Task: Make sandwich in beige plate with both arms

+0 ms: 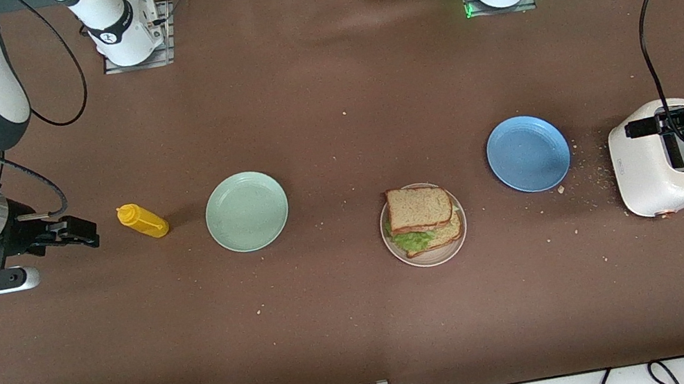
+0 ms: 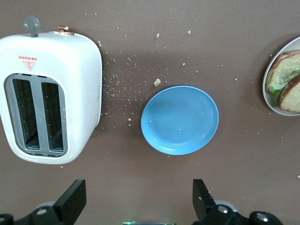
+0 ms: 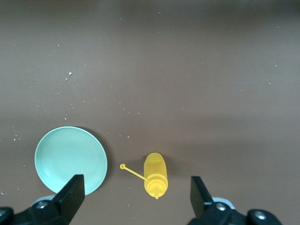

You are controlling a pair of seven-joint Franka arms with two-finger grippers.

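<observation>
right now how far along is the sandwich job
Looks finished: the sandwich, lettuce between two toast slices, sits on the beige plate. Nothing is in hand: the left gripper is open over the toaster, the right gripper open by the mustard bottle. Nothing obvious remains.

From my station, the left wrist view cuts off the round beige plate point(image 2: 271, 100) and the lettuce-filled toasted bread sandwich point(image 2: 287, 79) at its edge. In the front view the left arm covers part of the white two-slot toaster point(image 1: 652, 172).
</observation>
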